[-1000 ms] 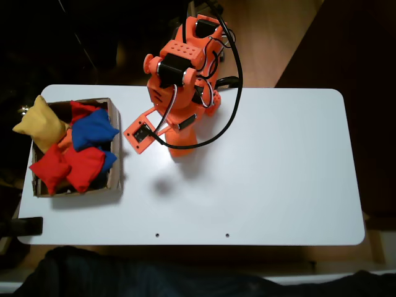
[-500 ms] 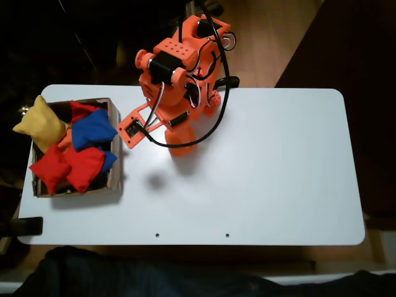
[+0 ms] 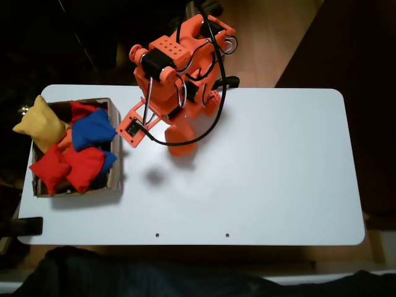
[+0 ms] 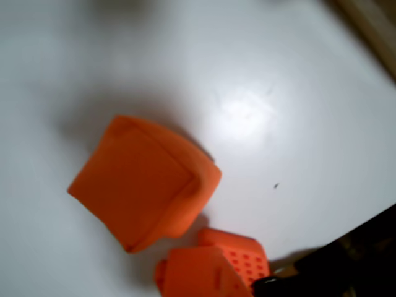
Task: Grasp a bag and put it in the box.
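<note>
Arm (image 3: 176, 74) is folded over the far-left part of the white table (image 3: 278, 173). The bag (image 3: 179, 141) lies on the bare tabletop directly below the arm and partly covered by it in the fixed view, well right of the box (image 3: 116, 145), with open table between them. The box sits at the left end, piled with red and blue beanbags, and a yellow beanbag (image 3: 37, 124) hangs over its far-left corner. In the wrist view the bag (image 4: 145, 182) is plump and squarish with no real long axis, lying diamond-wise with one corner toward the gripper (image 4: 213, 267). Gripper parts enter at the lower edge, just beside the bag, which lies up and to the left of them. Whether the jaws are spread or closed cannot be told, since the fingertips are cut off. Judgement: nothing is grasped yet, and the next move needs the gripper centred over the bag before descent.
</note>
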